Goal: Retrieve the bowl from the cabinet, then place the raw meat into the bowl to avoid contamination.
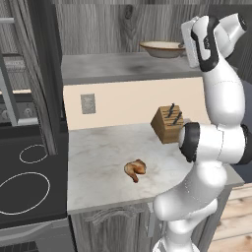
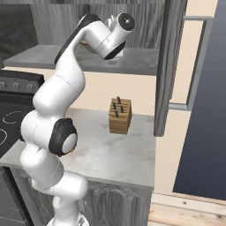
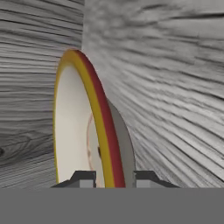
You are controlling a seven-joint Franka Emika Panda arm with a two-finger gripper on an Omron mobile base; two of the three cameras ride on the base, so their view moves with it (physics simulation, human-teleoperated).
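The bowl (image 1: pixel 162 47) sits on the grey shelf (image 1: pixel 123 66) inside the open cabinet (image 2: pixel 170 66), beige with a darker rim. My gripper (image 3: pixel 114 177) is at the bowl's right edge, and the hand view shows its two fingertips (image 3: pixel 83 177) astride the rim (image 3: pixel 103 131), one inside and one outside. The jaws are open, with a small gap on the inner side. The raw meat (image 1: pixel 135 170), a small golden-brown lumpy piece, lies on the pale counter (image 1: pixel 98 152) below, in front of the knife block.
A wooden knife block (image 1: pixel 170 124) stands on the counter at the back right. A black stove top (image 1: pixel 24 177) adjoins the counter on the left. The cabinet's left door (image 1: pixel 39 74) hangs open over the stove's edge, and the right door stands past the counter's end.
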